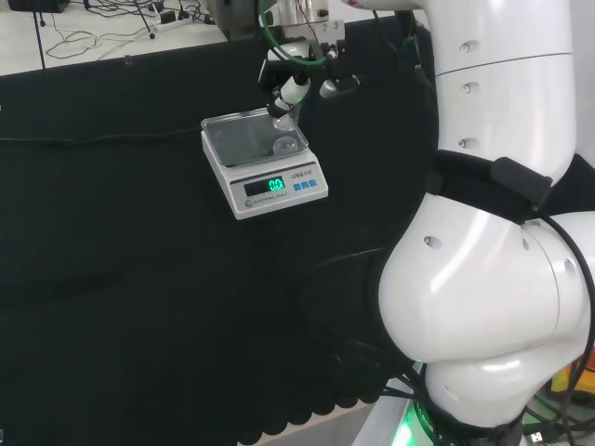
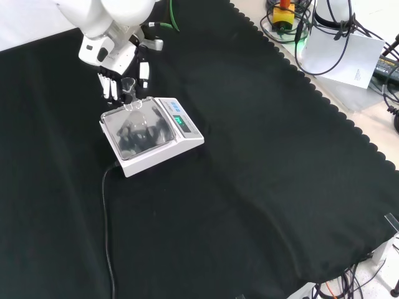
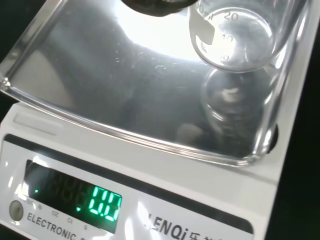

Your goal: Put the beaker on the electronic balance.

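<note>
A white electronic balance with a shiny steel pan and a lit green display stands on the black cloth. The hand is at the pan's far right corner in the head view, its fingers curled round a small clear beaker. In the front view the hand holds the beaker upright at the top edge of the balance. Up close, the beaker sits low over the pan, with its reflection right beneath. I cannot tell whether its base touches the pan.
A black cable runs from the balance toward the near side of the cloth in the front view. The cloth's scalloped edge runs along the right, with cables and gear beyond it. The arm's white links stand at the head view's right.
</note>
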